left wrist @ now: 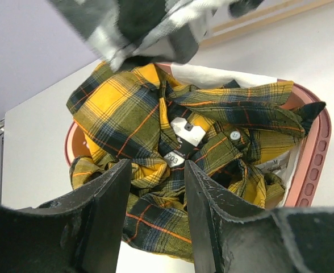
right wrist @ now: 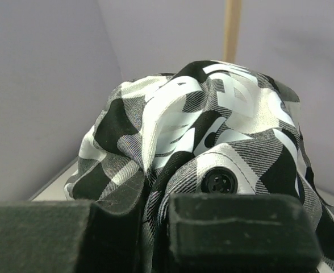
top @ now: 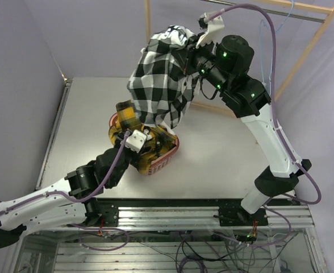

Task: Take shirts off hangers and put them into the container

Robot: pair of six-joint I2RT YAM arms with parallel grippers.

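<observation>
Right now the right claw (top: 190, 57) pinches the black-and-white shirt (top: 161, 79) high over the pink basket (top: 166, 160); the left claw (left wrist: 155, 170) gapes above the yellow plaid shirt (left wrist: 127, 114) inside. Released now, its wide hem could spill over the rim.

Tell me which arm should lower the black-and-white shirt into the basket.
Right. The right gripper is shut on the black-and-white shirt, which hangs above the basket. The left gripper is open and empty, low over the yellow plaid shirt already in the basket.
</observation>
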